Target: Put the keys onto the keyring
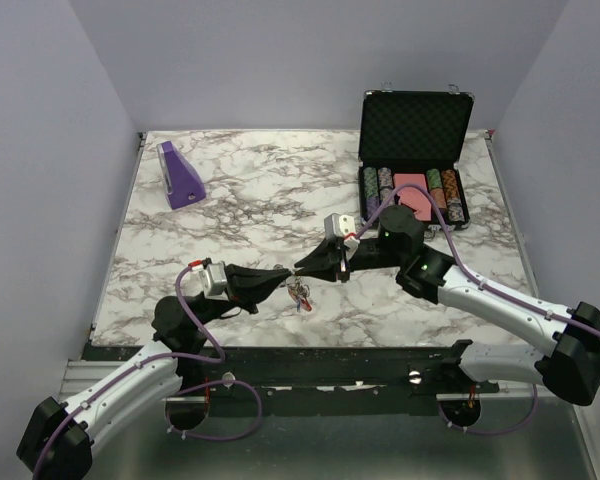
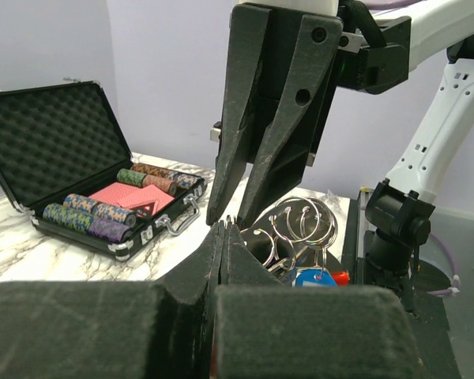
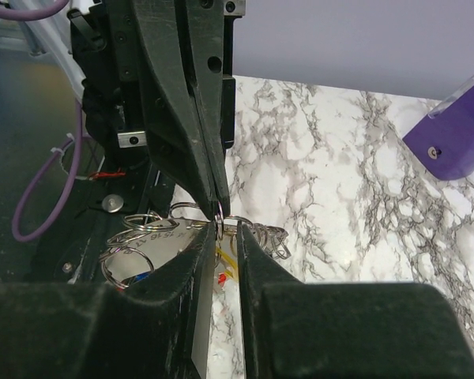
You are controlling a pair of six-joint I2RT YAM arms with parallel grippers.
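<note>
Left claw point(image 1: 286, 274) pinches the keyring and right claw point(image 1: 306, 266) is closing on it point(image 1: 299, 292), tip to tip.

I've got the case point(image 1: 415, 130) at the far right corner of the table point(image 1: 280, 200), with chips point(image 1: 380, 185) in it. The wedge point(image 1: 180, 175) sits far left, well apart. Near the front middle, the left gripper point(image 1: 285, 275) and right gripper point(image 1: 310, 265) meet tip to tip, the keyring point(image 1: 299, 293) hanging just beneath them.
</note>
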